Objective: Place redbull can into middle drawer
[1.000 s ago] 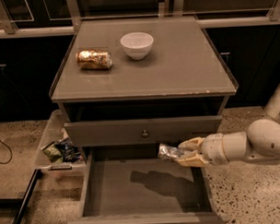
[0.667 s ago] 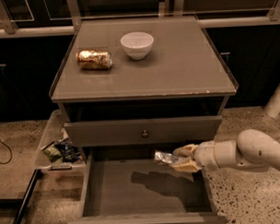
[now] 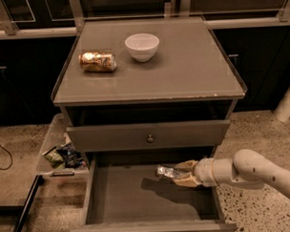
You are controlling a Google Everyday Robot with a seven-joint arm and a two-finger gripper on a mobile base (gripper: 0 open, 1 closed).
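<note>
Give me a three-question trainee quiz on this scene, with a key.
1. True or false: the gripper, over the open middle drawer, holds the redbull can.
2. The gold-brown can is: A) upright B) on its side C) inside the white bowl.
3. How many things rest on the cabinet top?
Key: 1 true; 2 B; 3 two, the can and the bowl.

Gripper with redbull can lower, further left inside middle drawer

The gripper holds the redbull can above the middle drawer, right of centre.
</note>
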